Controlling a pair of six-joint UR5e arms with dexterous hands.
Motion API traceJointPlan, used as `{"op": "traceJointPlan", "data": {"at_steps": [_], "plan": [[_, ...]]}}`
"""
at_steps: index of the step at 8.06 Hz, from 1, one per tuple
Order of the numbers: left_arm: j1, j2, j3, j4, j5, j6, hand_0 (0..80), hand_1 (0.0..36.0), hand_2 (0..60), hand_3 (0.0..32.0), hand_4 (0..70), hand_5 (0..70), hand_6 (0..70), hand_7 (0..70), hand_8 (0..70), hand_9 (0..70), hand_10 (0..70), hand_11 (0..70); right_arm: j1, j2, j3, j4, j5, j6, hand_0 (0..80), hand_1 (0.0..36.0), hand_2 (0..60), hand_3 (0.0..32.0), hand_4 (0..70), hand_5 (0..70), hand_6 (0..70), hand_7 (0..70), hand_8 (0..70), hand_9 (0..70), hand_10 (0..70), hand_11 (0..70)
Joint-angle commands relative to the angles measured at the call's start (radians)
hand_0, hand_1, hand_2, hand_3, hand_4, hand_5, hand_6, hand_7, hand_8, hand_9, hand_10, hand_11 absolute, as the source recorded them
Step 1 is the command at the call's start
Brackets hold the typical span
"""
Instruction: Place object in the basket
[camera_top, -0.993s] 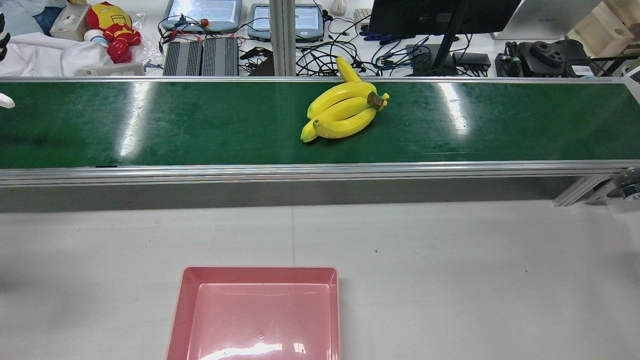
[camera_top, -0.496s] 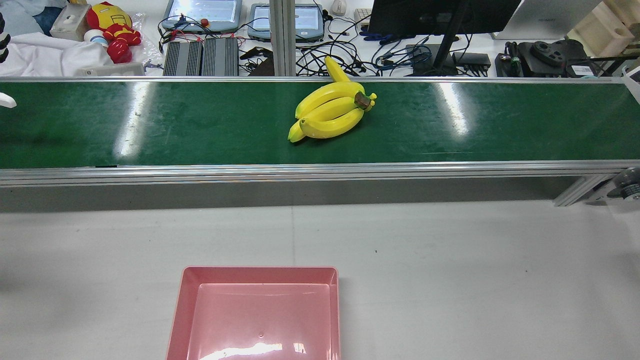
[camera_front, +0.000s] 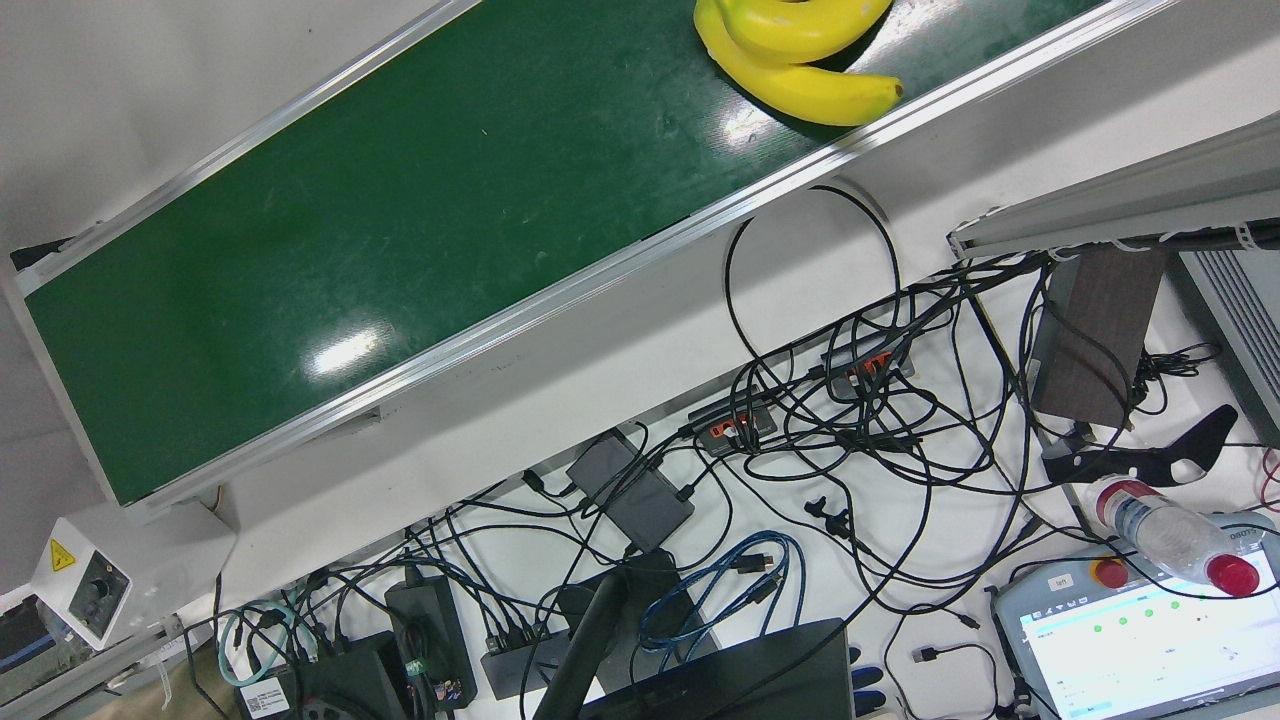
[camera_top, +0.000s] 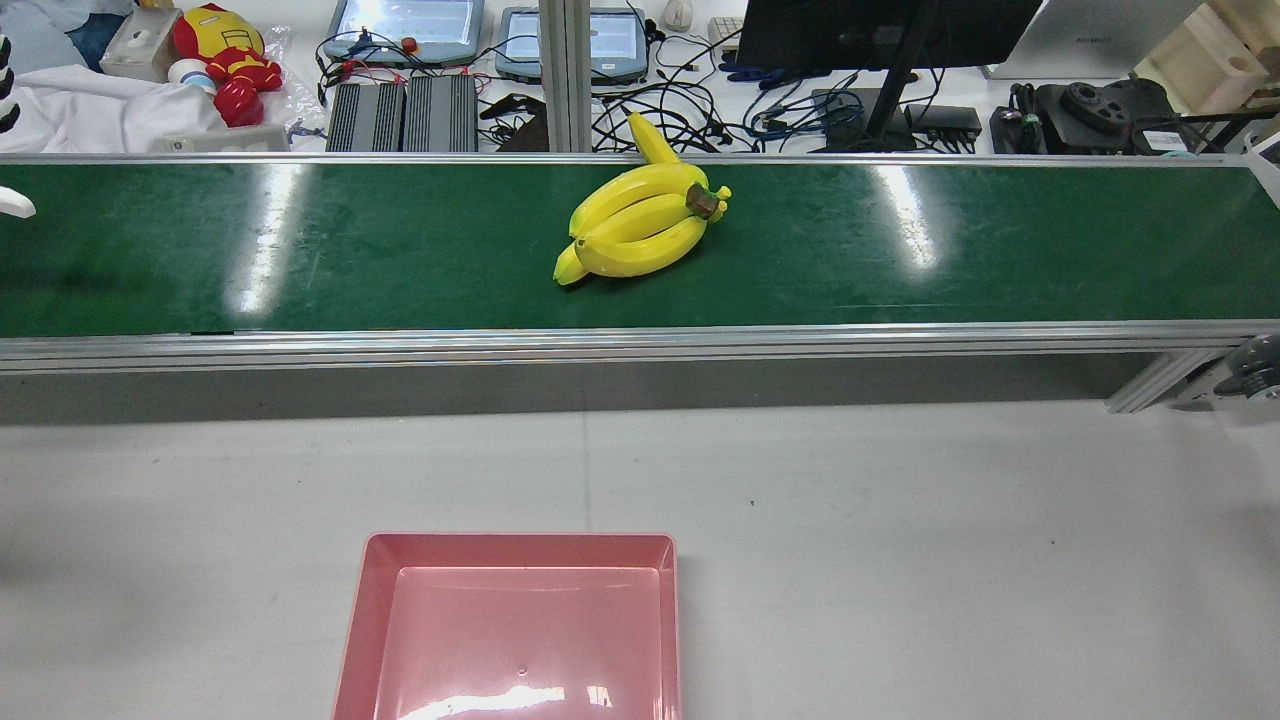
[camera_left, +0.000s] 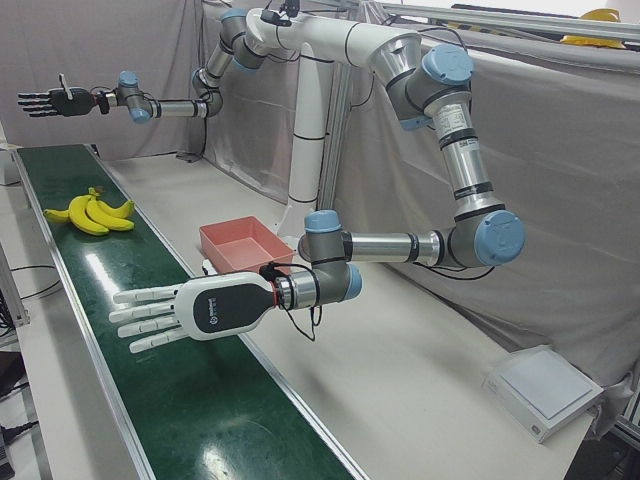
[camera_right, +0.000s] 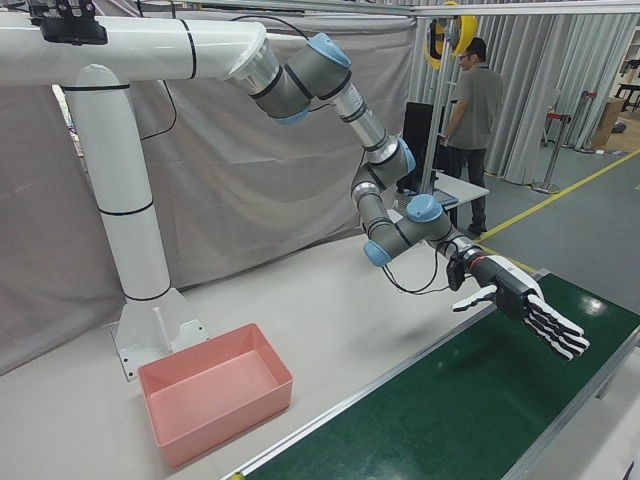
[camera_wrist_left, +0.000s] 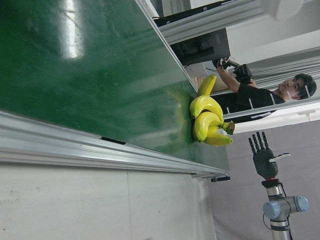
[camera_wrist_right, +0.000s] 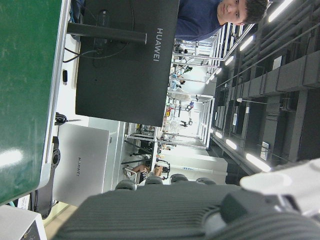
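Observation:
A bunch of yellow bananas (camera_top: 635, 235) lies on the green conveyor belt (camera_top: 300, 250), near its middle. It also shows in the front view (camera_front: 800, 50), the left-front view (camera_left: 90, 213) and the left hand view (camera_wrist_left: 207, 120). The pink basket (camera_top: 520, 545) stands empty on the grey table in front of the belt. My white left hand (camera_left: 190, 310) hovers open over one end of the belt, far from the bananas. My black right hand (camera_right: 520, 300) hovers open over the other end, fingers spread; it also shows in the left-front view (camera_left: 50, 100).
Beyond the belt, a bench holds cables (camera_top: 680, 110), a monitor (camera_top: 880, 30), tablets and a red-and-yellow toy (camera_top: 225, 55). The belt has raised aluminium rails (camera_top: 640, 340). A person stands beyond the belt (camera_right: 480, 90).
The banana bunch has travelled leftward along the belt in the rear view. The basket has not moved, and the left hand's fingertip at that view's edge stays in place.

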Motion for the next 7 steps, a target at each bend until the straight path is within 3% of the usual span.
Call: {"op": "traceJointPlan", "data": {"at_steps": [1,2,4,7], "plan": [[0.002,0.000,-0.013,0.017,0.000,0.003,65.5,13.7,0.0,8.6,4.5,0.0,0.0,0.0,0.5,2.5,0.8,3.8,0.000,0.000,0.000,0.000,0.000,0.001,0.0,0.0,0.0,0.0,0.0,0.0,0.0,0.0,0.0,0.0,0.0,0.0],[0.003,-0.002,-0.039,0.056,0.000,0.033,69.4,14.6,0.0,11.0,2.7,0.0,0.0,0.0,0.9,3.0,0.5,3.5,0.000,0.000,0.000,0.000,0.000,0.001,0.0,0.0,0.0,0.0,0.0,0.0,0.0,0.0,0.0,0.0,0.0,0.0],[0.007,-0.003,-0.149,0.156,0.000,0.133,65.7,14.5,0.0,9.0,4.1,0.0,0.0,0.0,1.0,3.1,0.4,3.3,0.000,0.000,0.000,0.000,0.000,-0.001,0.0,0.0,0.0,0.0,0.0,0.0,0.0,0.0,0.0,0.0,0.0,0.0],[0.011,-0.062,-0.177,0.259,0.000,0.211,65.7,14.6,0.0,11.6,1.4,0.0,0.0,0.0,1.6,3.3,0.0,2.2,0.000,0.000,0.000,0.000,0.000,0.001,0.0,0.0,0.0,0.0,0.0,0.0,0.0,0.0,0.0,0.0,0.0,0.0]]}}
